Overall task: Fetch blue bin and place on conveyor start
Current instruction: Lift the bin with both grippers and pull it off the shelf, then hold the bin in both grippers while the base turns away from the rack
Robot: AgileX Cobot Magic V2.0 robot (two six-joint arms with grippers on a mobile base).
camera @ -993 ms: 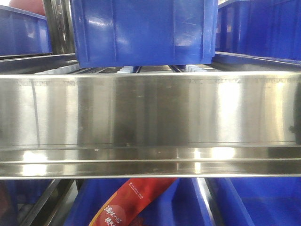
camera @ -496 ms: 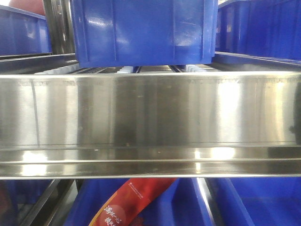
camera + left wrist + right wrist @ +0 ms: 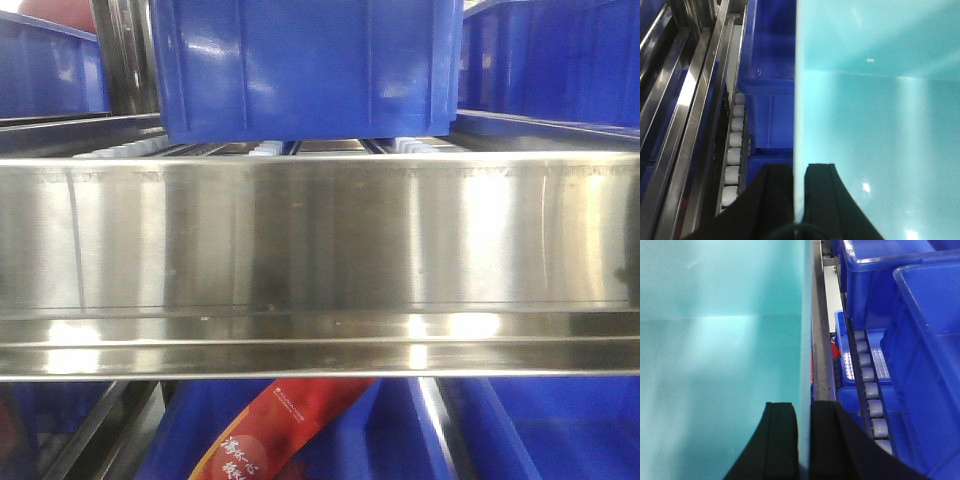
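Blue bin (image 3: 880, 125) gripped by opposite walls: left pincer (image 3: 798, 167) clenched on one thin wall, right pincer (image 3: 802, 407) on the other (one finger inside, one outside); flanked by roller tracks (image 3: 734, 150) and royal-blue crates (image 3: 920, 315).

Front camera hugs rack (image 3: 320, 240); wrist cameras share blue bin (image 3: 880, 125).

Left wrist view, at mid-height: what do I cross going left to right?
steel rails → white rollers → dark blue crate → blue bin, with its thin side wall first and then its pale interior.
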